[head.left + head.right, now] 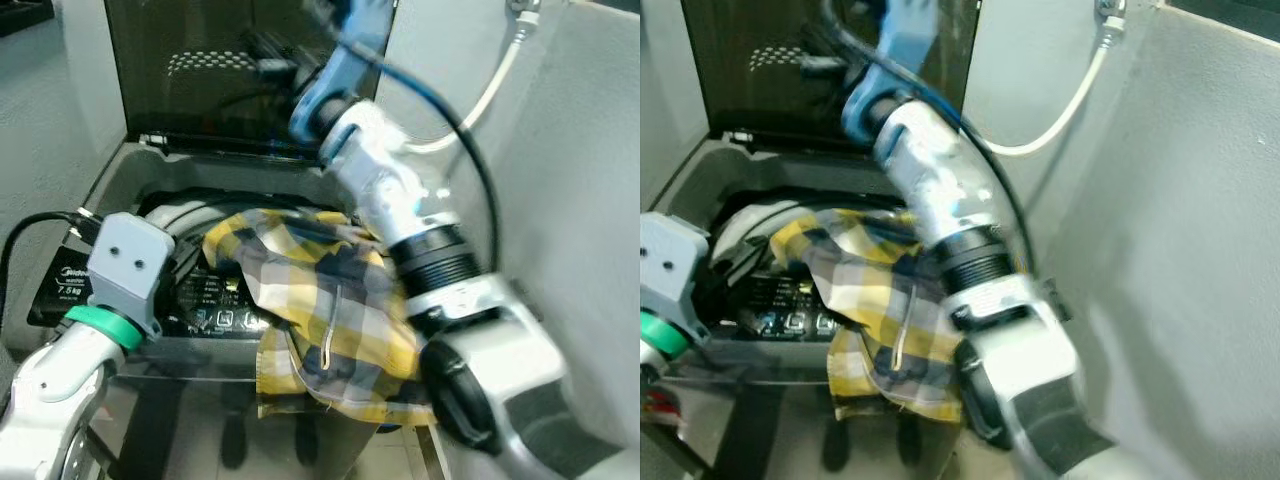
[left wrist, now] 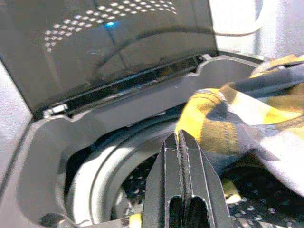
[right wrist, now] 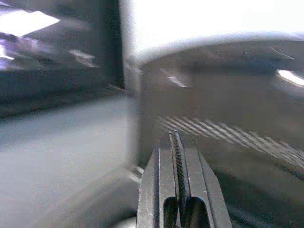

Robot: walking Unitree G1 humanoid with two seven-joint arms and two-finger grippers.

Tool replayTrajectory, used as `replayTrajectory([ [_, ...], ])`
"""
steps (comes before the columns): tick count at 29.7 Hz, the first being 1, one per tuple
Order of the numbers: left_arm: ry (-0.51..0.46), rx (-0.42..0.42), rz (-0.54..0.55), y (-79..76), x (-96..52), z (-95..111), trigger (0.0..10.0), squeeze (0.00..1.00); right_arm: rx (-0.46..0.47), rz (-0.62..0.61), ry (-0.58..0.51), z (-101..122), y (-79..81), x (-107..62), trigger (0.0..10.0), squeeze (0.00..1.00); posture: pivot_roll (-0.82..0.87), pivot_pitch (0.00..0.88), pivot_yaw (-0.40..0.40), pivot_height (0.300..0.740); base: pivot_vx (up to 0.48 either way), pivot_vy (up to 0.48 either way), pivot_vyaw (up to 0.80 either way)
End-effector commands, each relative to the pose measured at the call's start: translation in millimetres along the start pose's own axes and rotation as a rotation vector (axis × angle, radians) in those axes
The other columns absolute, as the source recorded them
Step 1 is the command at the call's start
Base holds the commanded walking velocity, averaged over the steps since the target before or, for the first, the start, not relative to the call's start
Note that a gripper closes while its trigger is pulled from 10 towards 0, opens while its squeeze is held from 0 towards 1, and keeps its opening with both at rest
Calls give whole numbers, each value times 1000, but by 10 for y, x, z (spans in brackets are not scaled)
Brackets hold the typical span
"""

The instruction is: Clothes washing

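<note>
A yellow, white and navy plaid shirt [image 1: 320,300] is draped over the front rim of the open top-loading washing machine [image 1: 130,180] and hangs down its front, under my right forearm [image 1: 400,200]. Part of it reaches over the drum opening [image 2: 109,171]. In the left wrist view my left gripper [image 2: 182,137] is shut with nothing in it, just above the drum and beside the shirt's [image 2: 237,114] edge. My right arm is raised toward the dark lid [image 1: 200,70]; its gripper [image 3: 175,135] is shut and empty in a blurred wrist view.
The lid stands upright at the back. The control panel [image 1: 215,300] lies along the front rim, partly under the shirt. A white hose [image 1: 490,90] curves down the grey wall [image 1: 580,200] on the right. Tiled floor shows below the machine's front.
</note>
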State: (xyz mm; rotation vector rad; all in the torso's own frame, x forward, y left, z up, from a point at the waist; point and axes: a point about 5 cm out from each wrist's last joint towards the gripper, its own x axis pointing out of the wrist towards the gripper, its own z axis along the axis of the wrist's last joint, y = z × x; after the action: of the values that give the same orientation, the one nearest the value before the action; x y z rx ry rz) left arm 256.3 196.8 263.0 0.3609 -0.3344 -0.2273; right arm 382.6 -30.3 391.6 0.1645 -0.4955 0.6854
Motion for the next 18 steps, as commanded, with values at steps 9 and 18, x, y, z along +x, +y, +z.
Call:
replayTrajectory([
  [9, -58, -90, -37, -2, -142, 56, 10000, 0, 26, -28, 116, -320, -569, -770, 10000, 1000, 72, 39, -51, 740, 0, 0, 0],
  [18, -13, -90, 11, 196, -415, -44, 10000, 0, 42, -296, 174, -407, -989, -1825, 10000, 1000, 62, 52, -28, 740, 0, 0, 0],
])
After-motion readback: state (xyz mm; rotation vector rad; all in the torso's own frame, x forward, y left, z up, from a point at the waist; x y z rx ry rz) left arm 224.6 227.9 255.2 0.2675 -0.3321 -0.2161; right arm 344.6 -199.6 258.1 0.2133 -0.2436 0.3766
